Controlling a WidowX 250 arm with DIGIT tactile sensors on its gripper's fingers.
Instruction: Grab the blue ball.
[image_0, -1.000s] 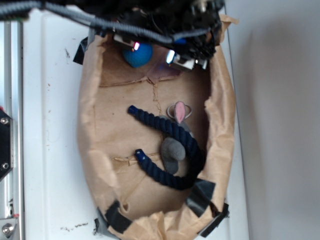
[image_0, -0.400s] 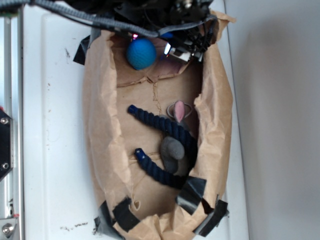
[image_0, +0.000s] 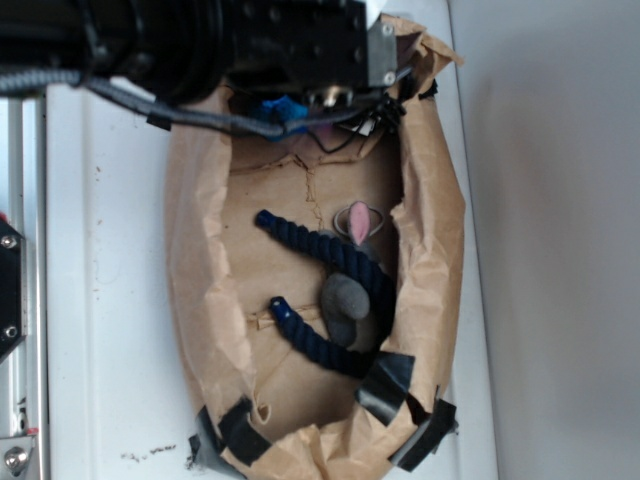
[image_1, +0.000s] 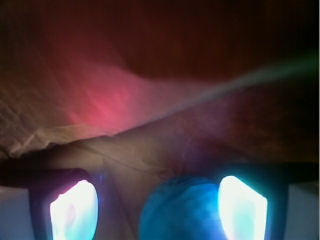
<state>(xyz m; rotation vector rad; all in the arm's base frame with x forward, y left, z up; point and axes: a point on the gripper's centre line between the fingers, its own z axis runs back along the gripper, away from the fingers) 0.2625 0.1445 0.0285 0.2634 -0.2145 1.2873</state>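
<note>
No writing is legible. The blue ball (image_1: 180, 210), round with no long axis, sits low in the wrist frame between the spread, glowing fingers (image_1: 242, 207); contact cannot be told. Brown paper (image_0: 200, 260) lies beneath.

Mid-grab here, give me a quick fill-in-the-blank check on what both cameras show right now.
1. In the wrist view, the blue ball sits ____ the two glowing fingers.
2. The dark navy rope curves around the grey plush ____.
3. Everything lies inside a crumpled brown ____ tray.
4. The tray's lower corners are held with black ____.

Missing words: between; mouse; paper; tape
</note>
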